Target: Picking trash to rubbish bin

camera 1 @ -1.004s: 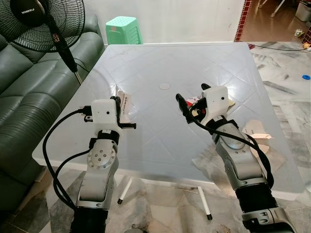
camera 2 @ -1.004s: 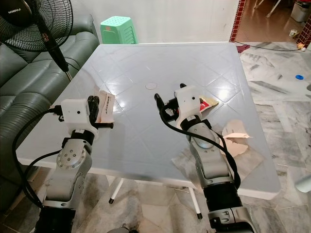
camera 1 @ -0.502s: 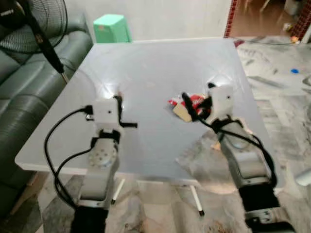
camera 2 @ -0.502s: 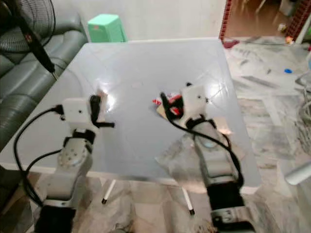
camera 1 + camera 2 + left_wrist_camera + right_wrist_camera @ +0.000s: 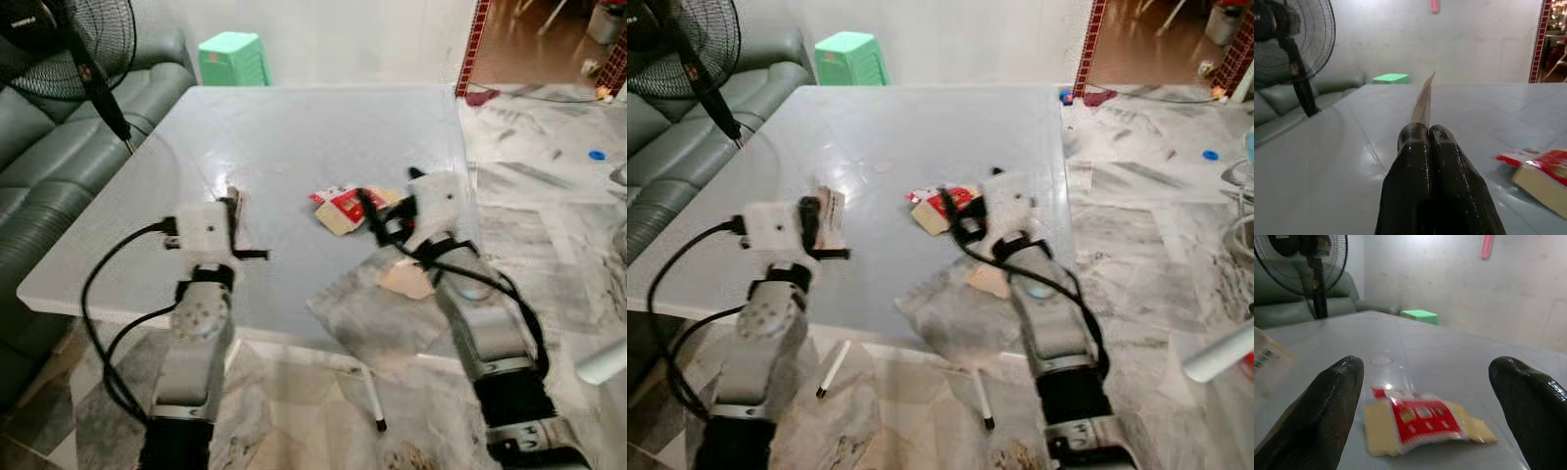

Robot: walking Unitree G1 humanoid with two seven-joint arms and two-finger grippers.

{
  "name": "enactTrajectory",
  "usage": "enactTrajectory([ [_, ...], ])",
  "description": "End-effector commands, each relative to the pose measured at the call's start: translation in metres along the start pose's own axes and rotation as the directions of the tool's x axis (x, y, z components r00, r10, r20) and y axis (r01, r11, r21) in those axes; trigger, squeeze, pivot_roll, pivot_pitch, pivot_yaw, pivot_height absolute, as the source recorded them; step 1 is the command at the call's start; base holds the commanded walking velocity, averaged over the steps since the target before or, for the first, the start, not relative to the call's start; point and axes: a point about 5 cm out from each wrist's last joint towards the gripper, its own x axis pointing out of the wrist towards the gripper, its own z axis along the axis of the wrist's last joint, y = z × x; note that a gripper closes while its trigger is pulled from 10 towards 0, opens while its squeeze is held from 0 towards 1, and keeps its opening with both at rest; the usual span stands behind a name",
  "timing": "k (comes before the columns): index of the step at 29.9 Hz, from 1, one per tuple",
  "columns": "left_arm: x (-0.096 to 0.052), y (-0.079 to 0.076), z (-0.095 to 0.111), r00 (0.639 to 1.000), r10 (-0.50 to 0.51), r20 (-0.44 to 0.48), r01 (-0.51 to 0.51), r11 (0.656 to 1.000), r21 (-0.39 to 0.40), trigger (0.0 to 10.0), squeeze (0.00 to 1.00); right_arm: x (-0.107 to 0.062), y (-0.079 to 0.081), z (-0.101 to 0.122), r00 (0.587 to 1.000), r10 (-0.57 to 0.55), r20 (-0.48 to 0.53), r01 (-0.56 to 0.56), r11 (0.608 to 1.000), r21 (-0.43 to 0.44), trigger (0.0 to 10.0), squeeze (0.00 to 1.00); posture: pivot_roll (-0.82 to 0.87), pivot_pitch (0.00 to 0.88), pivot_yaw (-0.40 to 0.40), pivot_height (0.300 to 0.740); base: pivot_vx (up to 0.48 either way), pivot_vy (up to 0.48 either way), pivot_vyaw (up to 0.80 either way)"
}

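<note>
A red and yellow wrapper (image 5: pixel 339 206) lies flat on the grey table (image 5: pixel 294 137). My right gripper (image 5: pixel 373 210) is open just right of it, and in the right wrist view the wrapper (image 5: pixel 1418 422) lies on the table ahead of the spread fingers (image 5: pixel 1327 401). My left gripper (image 5: pixel 236 219) hovers over the table's near left part, shut on a thin white paper scrap (image 5: pixel 1423 103) that stands up between the fingertips. A tan paper piece (image 5: pixel 406 280) lies at the table's near edge under my right arm.
A black standing fan (image 5: pixel 73 44) and a dark green sofa (image 5: pixel 39 147) are at the left. A green stool (image 5: pixel 233 59) stands beyond the table's far edge. Marble floor (image 5: pixel 549 196) opens to the right. What looks like clear film (image 5: pixel 358 313) hangs over the near edge.
The whole view has shifted as the camera moved. The red wrapper now shows left of my right gripper instead of behind it. The left gripper still holds the paper scrap.
</note>
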Motion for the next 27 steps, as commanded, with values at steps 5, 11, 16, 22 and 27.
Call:
enactTrajectory([
  [5,0.0,0.006,-0.004,0.999,0.03,-0.022,-0.029,0.999,0.037,10.0,0.0,0.001,0.0,0.001,1.0,0.017,-0.007,-0.017,1.0,0.004,10.0,0.14,-0.02,0.041,0.065,0.74,0.0,0.0,0.0],
  [11,-0.001,0.007,-0.004,0.999,0.033,-0.02,-0.032,0.999,0.041,10.0,0.0,0.003,0.001,-0.001,0.999,0.031,-0.019,-0.03,0.999,0.02,10.0,0.13,-0.02,0.038,0.064,0.74,0.0,0.0,0.0],
  [16,0.0,0.007,-0.003,0.999,0.032,-0.018,-0.031,0.999,0.044,10.0,0.0,0.003,0.0,-0.001,0.999,0.03,-0.024,-0.029,0.999,0.025,10.0,0.13,-0.02,0.037,0.064,0.74,0.0,0.0,0.0],
  [22,-0.002,0.006,-0.003,1.0,0.018,-0.018,-0.017,0.999,0.052,10.0,0.0,0.001,-0.015,-0.013,0.993,-0.035,-0.111,0.03,0.999,-0.041,10.0,0.09,-0.02,0.037,0.062,0.74,0.0,0.0,0.0],
  [27,-0.002,0.004,-0.004,1.0,0.01,-0.021,-0.009,0.999,0.048,10.0,0.0,-0.001,-0.017,-0.022,0.984,-0.04,-0.171,0.032,0.998,-0.049,10.0,0.09,-0.02,0.038,0.063,0.74,0.0,0.0,0.0],
])
